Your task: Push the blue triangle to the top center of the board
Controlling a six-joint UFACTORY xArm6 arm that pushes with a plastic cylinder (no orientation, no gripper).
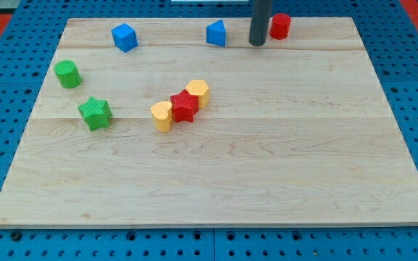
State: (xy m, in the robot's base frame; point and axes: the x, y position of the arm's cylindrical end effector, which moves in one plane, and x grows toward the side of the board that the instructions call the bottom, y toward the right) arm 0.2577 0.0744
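Note:
The blue triangle (216,33) sits near the view's top edge of the wooden board (267,167), about at its centre. My tip (257,43) is just to the view's right of it, with a small gap between them. A red cylinder (280,26) stands right of the rod, close to it.
A blue cube-like block (124,37) lies at the top left. A green cylinder (68,74) and a green star (95,113) are at the left. A yellow heart (162,115), a red star (184,106) and a yellow hexagon (197,93) touch in a diagonal row mid-board.

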